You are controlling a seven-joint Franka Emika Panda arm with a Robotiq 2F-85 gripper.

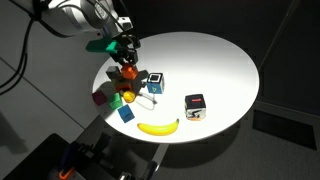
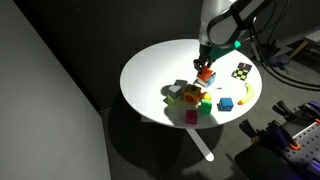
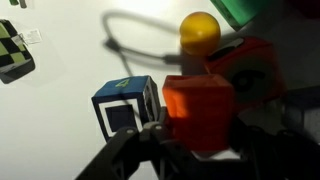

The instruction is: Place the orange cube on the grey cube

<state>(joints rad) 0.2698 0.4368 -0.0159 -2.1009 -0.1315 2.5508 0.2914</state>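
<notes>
My gripper (image 3: pixel 198 135) is shut on the orange cube (image 3: pixel 198 110), which fills the middle of the wrist view. In both exterior views the gripper (image 1: pixel 127 62) (image 2: pixel 205 66) holds the orange cube (image 1: pixel 127 73) (image 2: pixel 205 76) over a cluster of small coloured blocks near the table's edge. A dull grey block at the cluster's edge looks like the grey cube (image 2: pixel 176 91). It lies a little to the side of the held cube. The grey cube shows dimly at the right edge of the wrist view.
A black-and-white cube with blue marks (image 3: pixel 125 103) (image 1: pixel 155 82) sits right beside the held cube. A yellow ball (image 3: pixel 199 30), a reddish block (image 3: pixel 252 70), a banana (image 1: pixel 157 126) and a red-marked cube (image 1: pixel 195 105) are nearby. The round white table (image 1: pixel 210 60) drops off at its rim.
</notes>
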